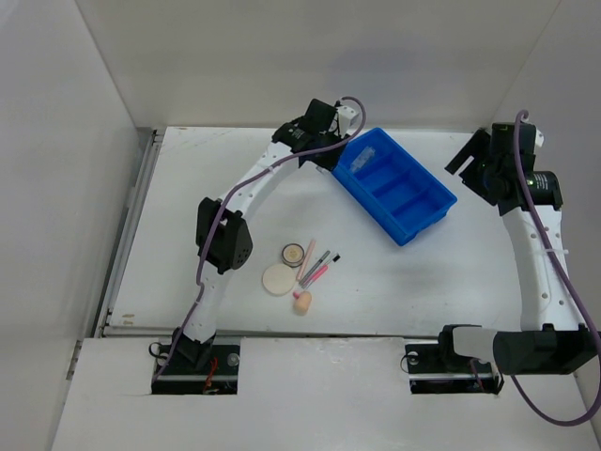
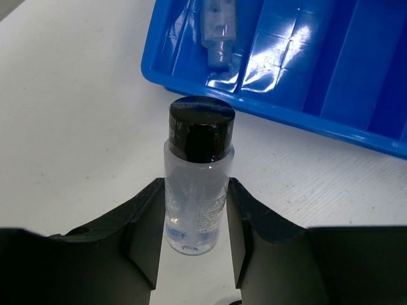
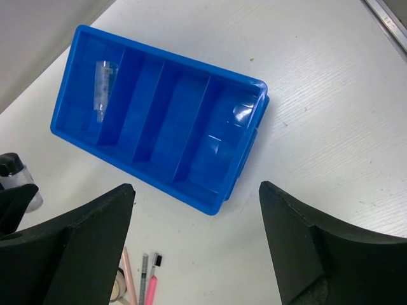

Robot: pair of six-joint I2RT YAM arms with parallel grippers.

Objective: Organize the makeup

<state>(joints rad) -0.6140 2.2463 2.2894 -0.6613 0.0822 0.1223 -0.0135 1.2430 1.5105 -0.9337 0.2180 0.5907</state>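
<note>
Near: sponge (image 1: 302, 303), puff (image 1: 278, 280), compact (image 1: 294, 254) and pencils (image 1: 317, 268) loose on surface (image 1: 188, 188), well apart from tray (image 1: 413, 202).

Farther: left pincer (image 2: 194, 213) pinches clear bottle (image 2: 197, 181) low on its body, dark cap toward tray rim. One tube (image 2: 216, 32) lies in the end compartment.

Right pincer (image 3: 197, 216) spread, empty, right of tray.

Risk: smooth bottle may slip or pivot in the low grip, and the cap may clip the rim going in.

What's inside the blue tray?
One clear tube lies in the end slot of the tray. The other slots look empty. Nothing covers the tray in the right wrist view, though glare shines on the far slot.
</note>
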